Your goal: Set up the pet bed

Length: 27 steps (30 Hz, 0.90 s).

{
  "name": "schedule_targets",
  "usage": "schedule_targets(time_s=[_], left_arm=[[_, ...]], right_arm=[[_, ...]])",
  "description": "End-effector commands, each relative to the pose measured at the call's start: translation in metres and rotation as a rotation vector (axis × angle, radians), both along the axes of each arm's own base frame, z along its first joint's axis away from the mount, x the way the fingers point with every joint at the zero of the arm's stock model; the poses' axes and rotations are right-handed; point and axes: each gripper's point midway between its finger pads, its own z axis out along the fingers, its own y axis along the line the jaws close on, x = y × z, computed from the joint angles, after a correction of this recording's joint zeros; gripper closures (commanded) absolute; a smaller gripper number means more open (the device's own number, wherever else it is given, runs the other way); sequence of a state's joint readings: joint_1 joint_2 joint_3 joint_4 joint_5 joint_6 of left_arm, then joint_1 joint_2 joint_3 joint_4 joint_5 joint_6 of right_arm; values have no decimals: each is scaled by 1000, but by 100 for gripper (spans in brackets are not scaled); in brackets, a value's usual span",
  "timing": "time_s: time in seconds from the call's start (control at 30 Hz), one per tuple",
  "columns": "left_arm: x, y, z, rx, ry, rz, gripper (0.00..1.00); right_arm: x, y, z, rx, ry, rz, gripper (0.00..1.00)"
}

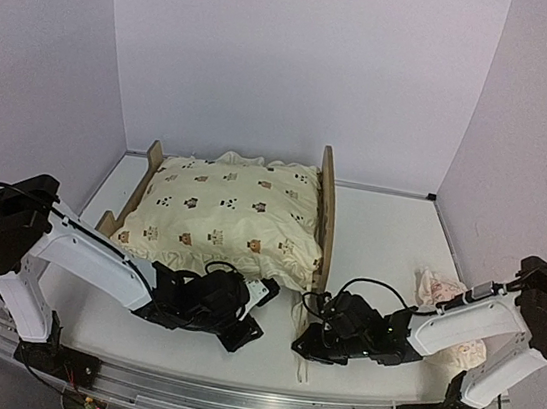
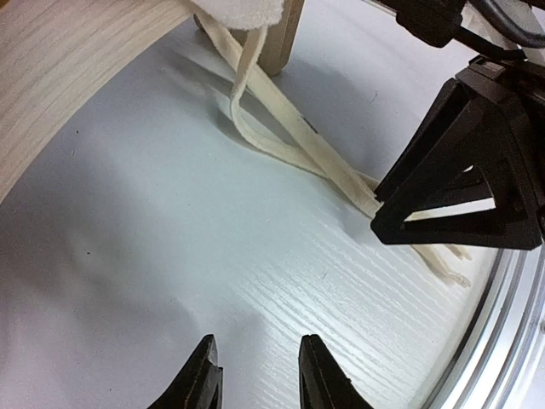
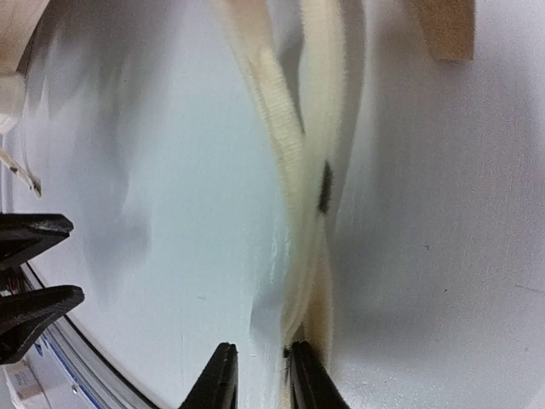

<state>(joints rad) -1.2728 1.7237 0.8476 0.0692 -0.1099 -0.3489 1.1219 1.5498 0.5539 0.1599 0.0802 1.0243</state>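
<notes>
An aluminium rail (image 1: pixel 247 403) along the table's near edge carries the bases of two white-and-black robot arms, both bent low over the white table (image 1: pixel 391 230). The left gripper (image 2: pixel 258 366) hovers just above the bare tabletop with its black fingers spread apart and nothing between them. The right gripper (image 3: pixel 260 371) is down on the table just in front of the bed's near right corner. Its fingers show a narrow gap, and the long cream fabric ties (image 2: pixel 298 141) run up against one fingertip. The blurred wrist picture does not show them pinched. The two grippers face each other, near but apart.

The small light-wood pet bed (image 1: pixel 327 207) stands behind the arms, at the middle of the table and slightly left, its length running left to right and its taller end board on the right. A cream ruffled cushion printed with small brown animals (image 1: pixel 232 209) lies on it and covers its base. The ties trail from the cushion's near right corner onto the table. A small pink ruffled pillow (image 1: pixel 441 287) lies well to the right, beside the right arm.
</notes>
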Motion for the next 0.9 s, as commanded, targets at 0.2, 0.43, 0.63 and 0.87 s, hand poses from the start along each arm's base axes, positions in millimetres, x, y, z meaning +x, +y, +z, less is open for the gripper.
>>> schedule_targets(time_s=[0.2, 0.43, 0.63, 0.87], left_arm=[[8, -23, 32, -101, -32, -4, 67], [4, -19, 33, -68, -25, -16, 66], [4, -14, 37, -65, -35, -4, 65], [5, -13, 38, -69, -32, 0, 66]], right_arm=[[-10, 17, 62, 82, -60, 157, 58], [-11, -28, 48, -93, -84, 127, 56], [-25, -28, 24, -185, -16, 187, 55], [-33, -28, 8, -321, -18, 237, 63]])
